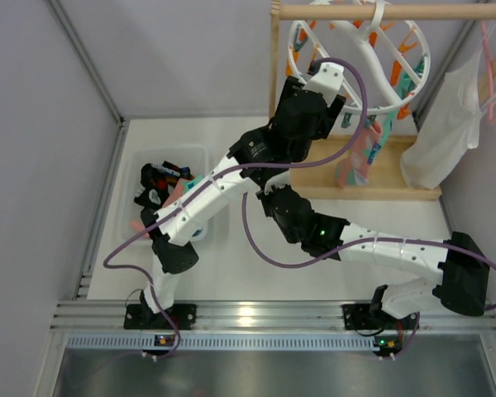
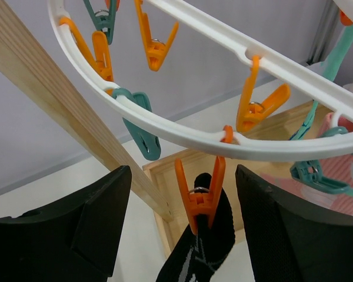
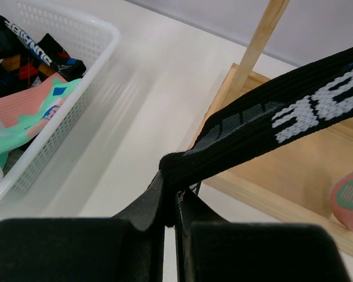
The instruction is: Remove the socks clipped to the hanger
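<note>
The white ring hanger (image 1: 413, 83) hangs from a wooden rod, with orange and teal clips dangling from it. In the left wrist view an orange clip (image 2: 200, 197) under the ring (image 2: 182, 126) grips the top of a black sock (image 2: 209, 249). My left gripper (image 2: 182, 220) is open, one finger on each side of that clip without touching it. My right gripper (image 3: 175, 191) is shut on the lower end of the black sock (image 3: 265, 114), which stretches up to the right. Pink and teal socks (image 1: 360, 157) still hang from the ring. My left gripper (image 1: 318, 91) sits at the ring's near-left rim.
A white basket (image 1: 200, 157) at the left holds several loose socks (image 3: 29, 111). The wooden stand has a post (image 2: 53, 100), a top rod (image 1: 380, 11) and a base tray (image 1: 397, 178). A white garment (image 1: 442, 128) on a pink hanger hangs at the right.
</note>
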### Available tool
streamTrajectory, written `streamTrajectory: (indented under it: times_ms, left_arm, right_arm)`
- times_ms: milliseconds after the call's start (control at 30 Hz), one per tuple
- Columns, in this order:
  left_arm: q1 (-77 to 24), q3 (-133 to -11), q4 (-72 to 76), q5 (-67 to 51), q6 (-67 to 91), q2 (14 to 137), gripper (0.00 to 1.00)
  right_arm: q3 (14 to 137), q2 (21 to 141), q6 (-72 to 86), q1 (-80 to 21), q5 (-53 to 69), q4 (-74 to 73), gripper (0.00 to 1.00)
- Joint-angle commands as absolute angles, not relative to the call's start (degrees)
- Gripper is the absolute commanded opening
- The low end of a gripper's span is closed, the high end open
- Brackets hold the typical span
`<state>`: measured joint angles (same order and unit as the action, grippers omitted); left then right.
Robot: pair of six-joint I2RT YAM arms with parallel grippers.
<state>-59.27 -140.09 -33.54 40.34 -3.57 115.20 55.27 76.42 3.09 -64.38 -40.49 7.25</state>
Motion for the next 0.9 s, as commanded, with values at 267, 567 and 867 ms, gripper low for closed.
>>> streamTrajectory:
  times_ms: [267, 567, 867]
  left_arm:
    - [-55.81, -142.91, -28.74, 33.93, -2.72, 118.12, 0.68]
    - [-55.81, -143.96, -27.42, 34.10, -3.52, 118.65, 0.32]
    - [-55.63, -143.18, -27.51, 34.81, -2.64, 117.60, 0.34]
  right_arm:
    - [56.51, 75.23, 1.67, -66.27, -37.18, 9.40, 0.00]
    - [54.41, 75.15, 2.37, -66.27, -36.91, 9.84, 0.00]
    - [40.97, 67.25, 2.63, -66.36, -30.16, 15.46, 0.00]
